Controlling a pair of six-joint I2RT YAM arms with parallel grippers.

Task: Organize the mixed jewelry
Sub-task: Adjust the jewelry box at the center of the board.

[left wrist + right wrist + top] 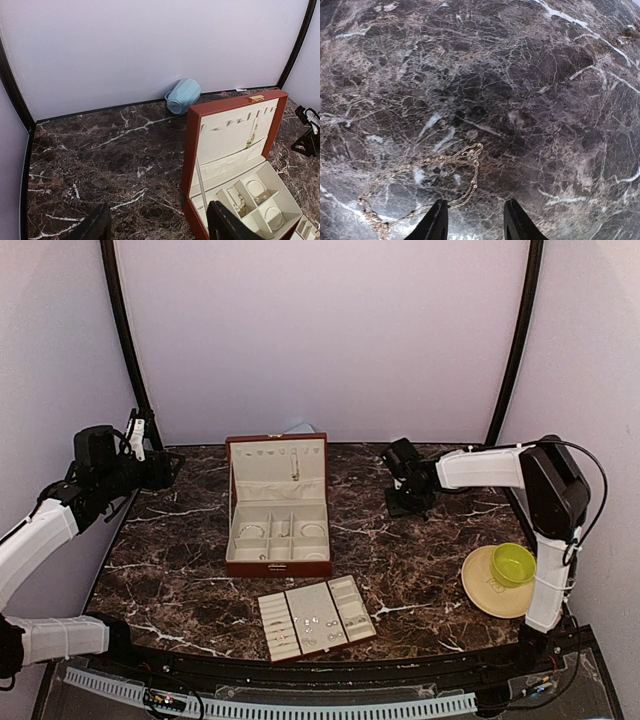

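Box [277,510], centre frame: lid up, bracelets in compartments. Tray [316,618], lower centre: rings and earrings [318,623] slotted, apparently mostly sorted. Outstanding: chain [427,180] loose on bench [180,570], lower left of right wrist view. Right jaws [475,220] spread over it; left jaws [157,222] spread, empty.

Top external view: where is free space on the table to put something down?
Bare marble lies left of the open jewelry box, toward the left gripper, and between the box and the yellow plate. It is crowded in front of the box, where the ring tray lies.
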